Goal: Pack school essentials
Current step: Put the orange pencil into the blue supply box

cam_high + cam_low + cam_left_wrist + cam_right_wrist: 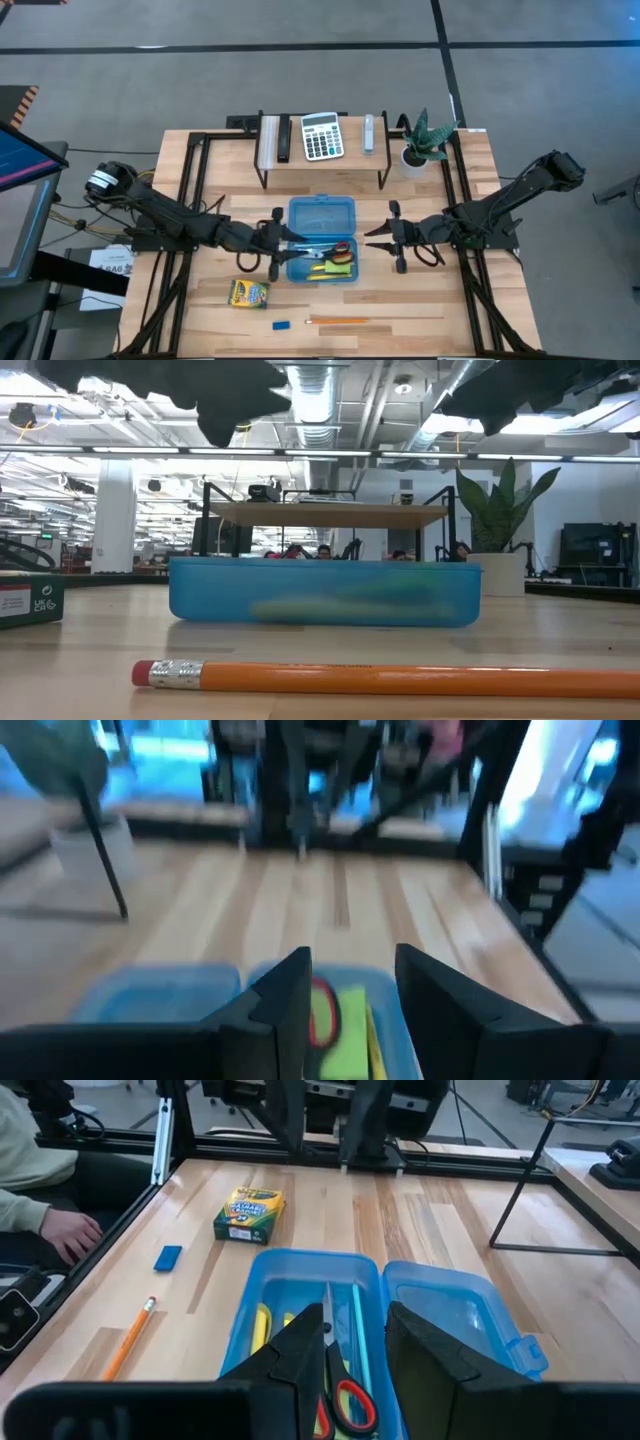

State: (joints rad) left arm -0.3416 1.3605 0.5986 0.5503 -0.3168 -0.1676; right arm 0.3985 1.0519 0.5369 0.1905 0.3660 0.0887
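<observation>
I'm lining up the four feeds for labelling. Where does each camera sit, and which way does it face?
High: overhead, straight down; both arms, case.
Low: table height, level across; pencil nearest, arms overhead.
Left wrist: past its own jaws, above the case, facing the far table edge.
Right wrist: past its own jaws, toward the crayon box.
All four show the case.

— Any writing you can actually read?

— A little. The yellow crayon box [249, 1215], lying on the table off the blue case's [300, 1295] open tray, has a printed front, and the lettering "Crayola" can be made out.

— And its side, seen from table height?

— White marks on dark green, not legible.

— The calculator [321, 136] on the shelf behind the case?

— Keys show, no digits readable. A printed sheet [108, 262] far left of the case is also unreadable.
</observation>
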